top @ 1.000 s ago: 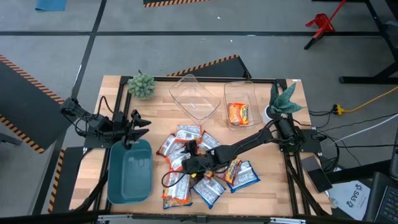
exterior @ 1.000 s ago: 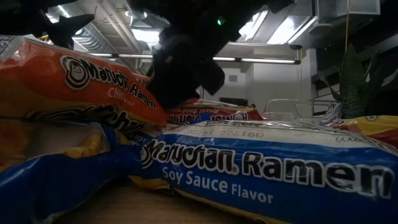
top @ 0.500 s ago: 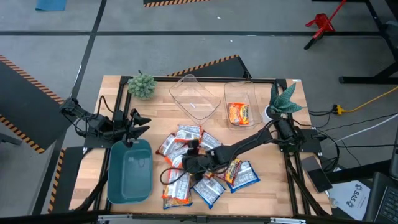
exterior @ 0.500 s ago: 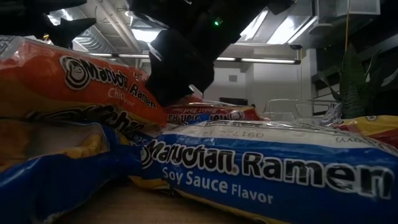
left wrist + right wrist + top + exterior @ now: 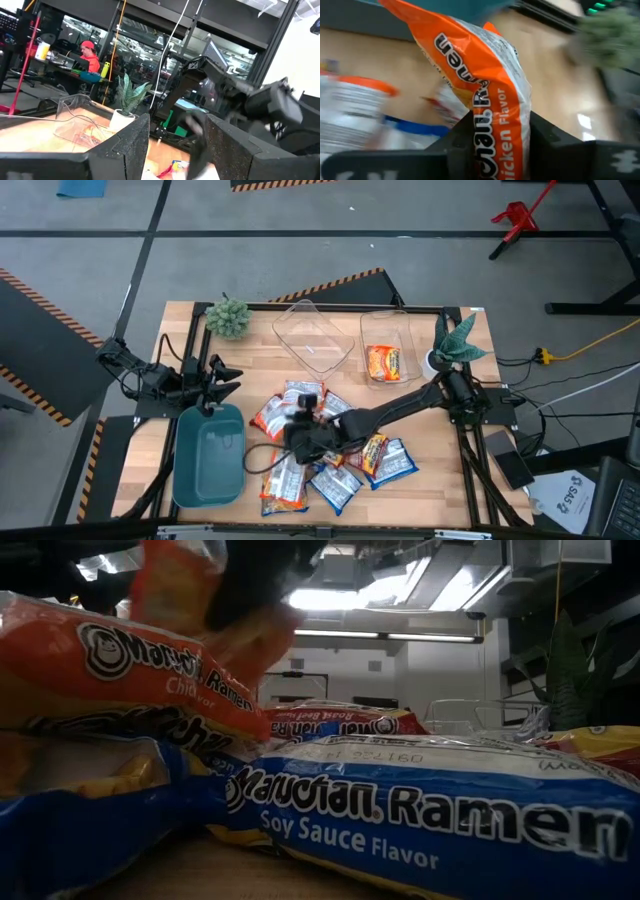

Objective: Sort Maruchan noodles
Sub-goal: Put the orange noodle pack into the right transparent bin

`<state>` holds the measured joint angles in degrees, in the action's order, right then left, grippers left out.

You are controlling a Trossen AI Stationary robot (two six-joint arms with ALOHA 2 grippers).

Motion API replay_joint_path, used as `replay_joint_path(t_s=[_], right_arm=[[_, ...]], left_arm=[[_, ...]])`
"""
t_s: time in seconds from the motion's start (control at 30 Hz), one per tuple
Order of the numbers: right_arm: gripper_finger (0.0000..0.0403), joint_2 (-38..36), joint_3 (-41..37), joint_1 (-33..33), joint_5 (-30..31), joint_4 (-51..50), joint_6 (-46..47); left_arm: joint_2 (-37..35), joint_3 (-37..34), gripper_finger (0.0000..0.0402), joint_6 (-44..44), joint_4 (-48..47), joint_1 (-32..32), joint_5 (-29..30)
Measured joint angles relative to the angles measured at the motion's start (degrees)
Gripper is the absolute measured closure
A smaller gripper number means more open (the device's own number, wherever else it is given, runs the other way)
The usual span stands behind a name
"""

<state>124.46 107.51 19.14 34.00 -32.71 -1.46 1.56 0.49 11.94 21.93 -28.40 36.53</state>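
Note:
Several Maruchan ramen packets lie in a loose pile on the wooden table, orange, blue and red-brown; the low view shows an orange chicken one resting on a blue soy sauce one. My right gripper is over the pile's left side, shut on an orange chicken packet, which also shows raised in the low view. My left gripper is open and empty over the far end of the teal bin. Its fingers show apart in its wrist view. My right gripper pinches one end of the orange chicken packet between its two fingers, beside the flavor print. The rest of the packet sticks out past the fingertips. In the low view it is raised above the pile; I cannot tell whether it is fully clear.
A clear tub at the far right holds one orange packet. A second clear tub stands tilted beside it. A small green plant is at the far left and a leafy potted plant at the far right.
My right gripper has risen and gone a little toward the table's far left, taking the orange chicken packet up off the pile. The other packets have stayed where they were.

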Motion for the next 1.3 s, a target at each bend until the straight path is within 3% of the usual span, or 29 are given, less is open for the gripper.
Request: replay_joint_path(t_s=[0.17,0.37,0.5,0.57,0.67,0.77,0.97,1.1,1.3], right_arm=[[0.0318,-0.09,10.66,-0.13,12.90,-24.13,8.79],[0.0303,-0.26,19.08,-2.42,21.79,-58.56,33.52],[0.0305,-5.40,13.86,-5.31,17.89,-55.55,34.29],[0.0310,-8.14,11.05,-7.13,17.85,-57.14,40.58],[0.0311,-12.83,2.86,-10.04,16.46,-54.14,42.41],[0.0306,-17.19,-4.37,-13.17,16.35,-58.20,50.25],[0.0304,-23.50,-21.09,-20.11,15.56,-52.48,52.16],[0.0302,-24.25,-29.88,-24.31,15.96,-45.60,44.75],[0.0300,-24.26,-39.86,-28.00,15.13,-26.92,21.56]], left_arm=[[0.00,0.00,0.0217,-0.01,-0.02,0.00,0.01],[0.00,0.00,0.0217,-0.04,-0.24,0.00,0.02],[-0.02,0.00,0.0217,-0.04,-0.40,0.00,0.16],[-0.07,0.00,0.0217,-0.04,-0.92,0.00,-0.02],[-0.07,0.04,0.0217,-0.02,-0.91,-0.02,0.01],[-0.07,0.04,0.0217,-0.02,-0.90,-0.02,0.00],[-0.07,0.04,0.0217,0.04,-1.51,-0.02,0.49],[-0.07,0.04,0.0217,0.09,-1.82,-0.02,0.61],[-0.07,0.02,0.0217,0.01,-2.05,-0.02,1.91]])
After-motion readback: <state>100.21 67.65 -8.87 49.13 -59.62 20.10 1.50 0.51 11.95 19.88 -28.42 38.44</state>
